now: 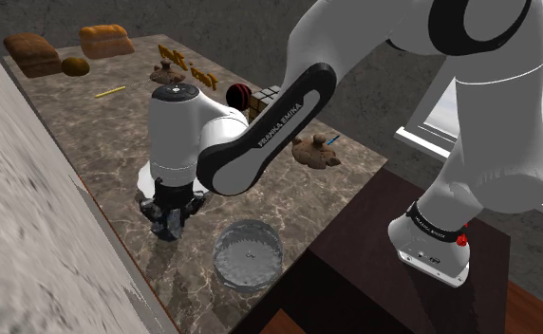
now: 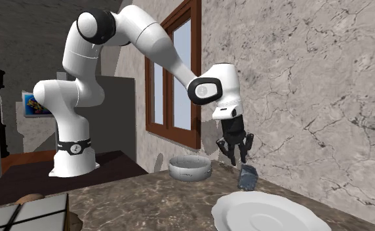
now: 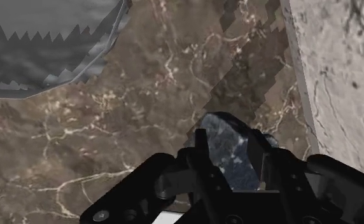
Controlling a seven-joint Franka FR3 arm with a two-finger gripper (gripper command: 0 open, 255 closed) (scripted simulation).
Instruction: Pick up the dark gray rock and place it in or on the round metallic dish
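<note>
The dark gray rock (image 2: 247, 178) lies on the brown marble countertop (image 1: 99, 142), close to the stone wall (image 3: 340, 76). My gripper (image 2: 236, 155) hangs just above it, open, fingers pointing down. In the wrist view the rock (image 3: 228, 149) sits between the two black fingers (image 3: 202, 159) and looks untouched by them. In the shoulder view the rock (image 1: 172, 226) shows below the gripper (image 1: 173, 211). The round metallic dish (image 1: 249, 251) stands empty a short way off on the same countertop, also seen as the dish (image 2: 189, 168) and the dish (image 3: 47, 44).
A white plate (image 2: 266, 213) lies near the rock on the side away from the dish. Bread loaves (image 1: 105, 40), a yellow stick (image 1: 109, 92) and brown lumps (image 1: 315, 152) sit further along the counter. The wall (image 1: 32, 247) borders the counter's side.
</note>
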